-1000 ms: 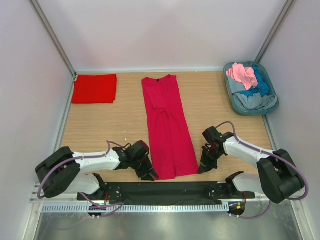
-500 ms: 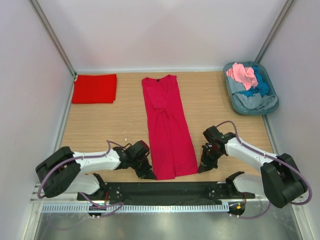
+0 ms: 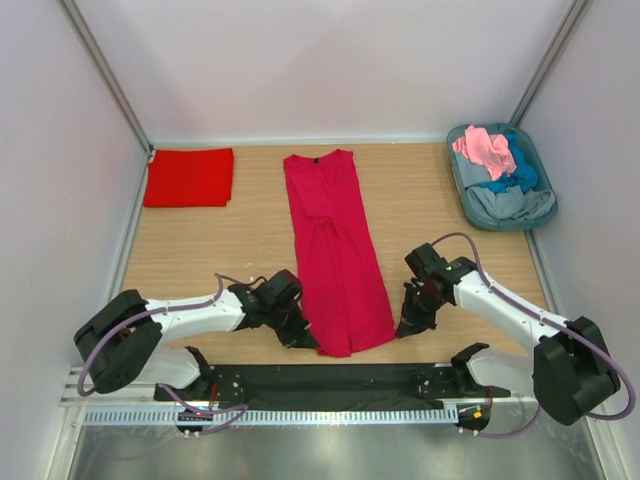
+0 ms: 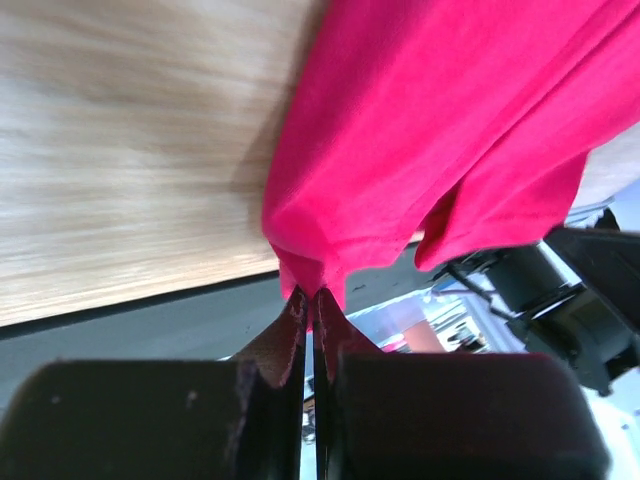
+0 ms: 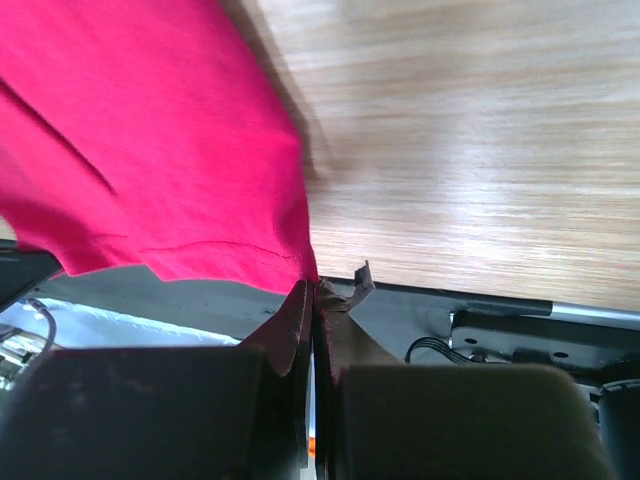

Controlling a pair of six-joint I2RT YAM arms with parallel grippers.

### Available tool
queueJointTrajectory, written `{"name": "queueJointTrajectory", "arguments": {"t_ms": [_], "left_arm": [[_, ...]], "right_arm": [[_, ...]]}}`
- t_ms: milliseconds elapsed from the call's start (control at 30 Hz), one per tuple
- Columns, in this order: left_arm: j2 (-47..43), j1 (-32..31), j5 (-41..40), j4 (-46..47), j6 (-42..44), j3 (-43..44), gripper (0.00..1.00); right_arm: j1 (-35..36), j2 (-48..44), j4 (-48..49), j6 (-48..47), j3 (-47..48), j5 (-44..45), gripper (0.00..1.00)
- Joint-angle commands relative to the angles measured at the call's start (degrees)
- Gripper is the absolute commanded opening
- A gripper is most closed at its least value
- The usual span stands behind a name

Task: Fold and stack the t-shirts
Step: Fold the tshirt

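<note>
Overhead, top view: the crimson shirt (image 3: 335, 250) lies flat lengthwise on the table (image 3: 220, 250), collar at the far end, hem at the near end. The left gripper (image 3: 305, 340) sits at the shirt's near-left hem corner and the right gripper (image 3: 408, 328) at its near-right hem corner. A folded scarlet shirt (image 3: 189, 177) rests well to the far left of the crimson shirt. The tub (image 3: 462, 185), to its far right, holds a pink shirt (image 3: 485, 148), a blue shirt (image 3: 522, 175) and a grey shirt (image 3: 510, 203), all crumpled.

Left wrist view: the fingers (image 4: 292, 330) are pressed together, pinching a hem corner of the crimson shirt, whose cloth rises from the tips in a fold.

Right wrist view: the fingers (image 5: 295, 320) are likewise closed, clamping the crimson shirt's opposite hem corner at the tips; the cloth spreads up and left over the wood.
</note>
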Motion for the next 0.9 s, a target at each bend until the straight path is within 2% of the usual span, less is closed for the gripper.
{"name": "queueJointTrajectory", "arguments": {"t_ms": [0,167,333,467,500,600,733,867], "left_arm": [[-0.4,3.1,1.7,-1.6,0.2,0.9,0.0],[-0.3,10.3,3.2,-4.4,4.8,3.1,0.0],[4.4,19.8,4.5,-5.3,11.4,8.5,0.01],[12.6,24.9,6.4,-6.6,17.7,17.2,0.0],[14.2,25.7,6.5,-7.5,18.8,21.8,0.0],[20.2,28.5,5.1,-12.8,23.3,29.0,0.01],[24.9,31.4,3.8,-16.8,25.7,40.5,0.0],[28.1,33.4,3.6,-18.7,26.4,46.4,0.01]], "right_arm": [[0.3,1.8,-1.2,-0.2,5.2,2.6,0.01],[0.3,8.6,-2.4,-3.1,15.1,7.0,0.01],[0.4,17.0,-3.3,-6.7,24.8,9.2,0.01],[0.4,26.7,-4.4,-9.0,36.6,11.1,0.01],[0.2,28.6,-4.8,-9.4,38.9,11.6,0.01],[0.1,35.7,-6.7,-10.7,48.0,13.3,0.01],[-0.9,43.8,-11.5,-12.7,60.3,15.0,0.01],[-3.0,48.6,-15.4,-13.9,70.8,15.6,0.01]]}}
